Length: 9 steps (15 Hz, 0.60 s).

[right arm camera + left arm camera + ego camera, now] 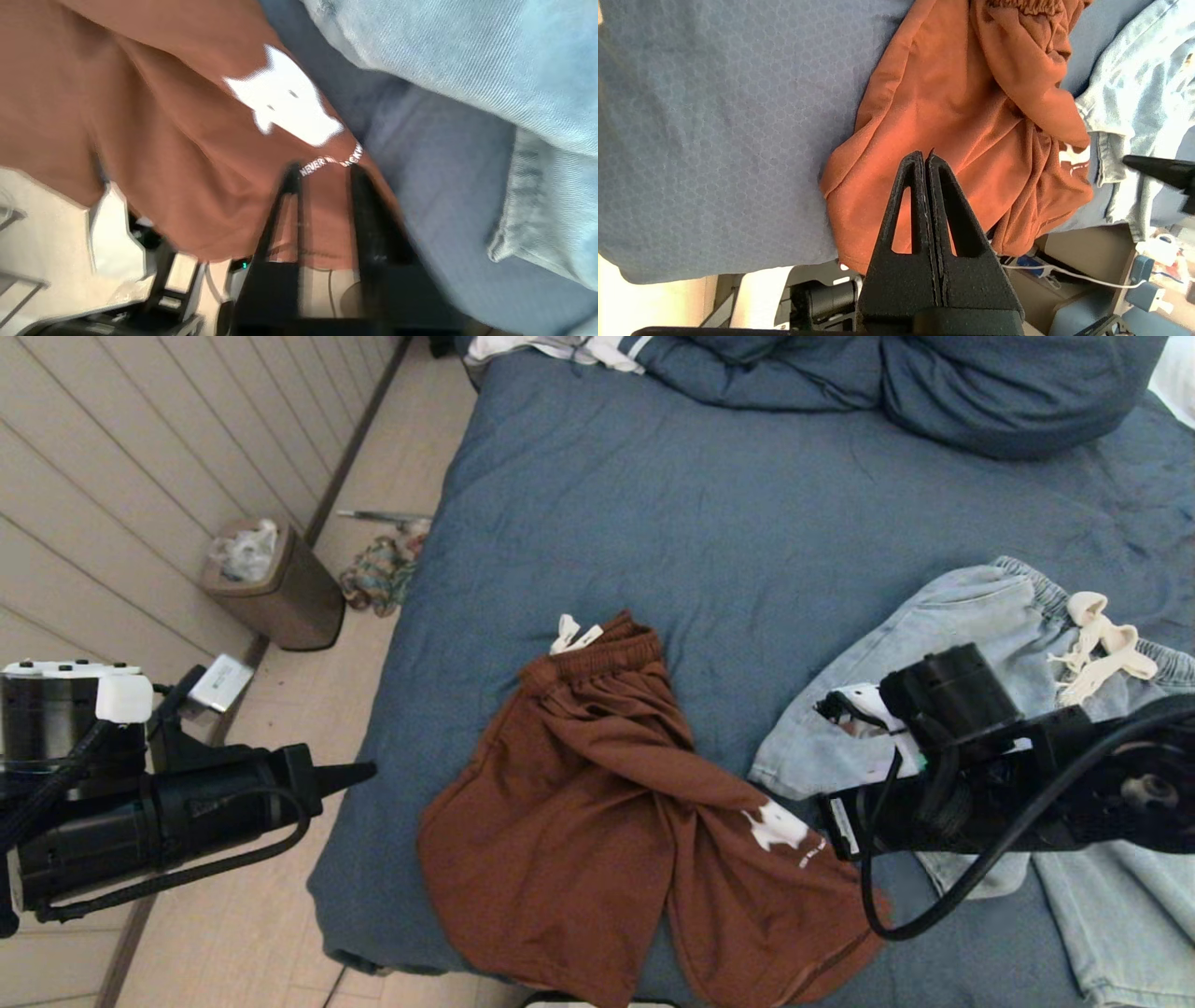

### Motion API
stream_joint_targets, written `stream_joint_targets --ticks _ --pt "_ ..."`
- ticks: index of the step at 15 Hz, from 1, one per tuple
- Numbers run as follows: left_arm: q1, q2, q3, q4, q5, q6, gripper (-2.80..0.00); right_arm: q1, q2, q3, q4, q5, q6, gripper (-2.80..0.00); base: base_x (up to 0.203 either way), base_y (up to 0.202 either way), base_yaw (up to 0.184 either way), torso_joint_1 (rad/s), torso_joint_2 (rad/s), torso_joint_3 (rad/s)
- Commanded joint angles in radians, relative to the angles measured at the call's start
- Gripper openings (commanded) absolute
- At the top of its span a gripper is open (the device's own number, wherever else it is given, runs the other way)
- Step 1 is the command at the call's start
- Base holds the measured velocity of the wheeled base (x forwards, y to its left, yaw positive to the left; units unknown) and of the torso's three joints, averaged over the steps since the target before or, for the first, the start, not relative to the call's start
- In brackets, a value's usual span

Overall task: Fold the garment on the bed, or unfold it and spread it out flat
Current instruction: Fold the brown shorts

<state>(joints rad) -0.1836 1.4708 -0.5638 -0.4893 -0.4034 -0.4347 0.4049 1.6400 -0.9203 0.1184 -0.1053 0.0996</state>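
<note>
Rust-brown shorts (607,821) lie rumpled on the bed (747,504) near its front edge, waistband pointing away from me, with a white print (775,826) on the right leg. My right gripper (324,170) hovers low over that leg's hem, just past the lettering (327,163). Its jaws stand a little apart, the brown cloth (140,116) shows in the gap, and nothing is pinched. In the head view the right arm (952,775) hides those fingertips. My left gripper (369,768) is shut and empty, held off the bed's left edge and pointing towards the shorts (962,93).
Light-blue denim shorts (971,616) with a cream drawstring (1102,649) lie beside the brown pair, under my right arm. A bunched blue duvet (934,383) fills the far end. On the floor to the left are a brown waste bin (280,583) and a crumpled cloth (378,574).
</note>
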Motion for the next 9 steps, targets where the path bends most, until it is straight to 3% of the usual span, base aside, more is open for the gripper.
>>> stream_joint_targets --ticks 1,8,9 --pt "0.0 0.013 -0.001 -0.004 -0.003 -0.003 -2.8 -0.018 0.047 0.105 -0.127 -0.001 -0.024 0.0 0.0 0.0 0.0 0.0 0.0 0.0" --pt "-0.002 0.013 0.001 -0.003 -0.003 -0.004 -2.8 -0.029 0.165 0.224 -0.318 0.004 -0.05 0.0 0.0 0.0 0.0 0.0 0.0 0.0" --pt "-0.002 0.013 0.001 -0.005 -0.003 -0.004 -2.8 -0.028 0.186 0.223 -0.331 0.003 -0.049 -2.8 0.0 0.0 0.0 0.0 0.0 0.0"
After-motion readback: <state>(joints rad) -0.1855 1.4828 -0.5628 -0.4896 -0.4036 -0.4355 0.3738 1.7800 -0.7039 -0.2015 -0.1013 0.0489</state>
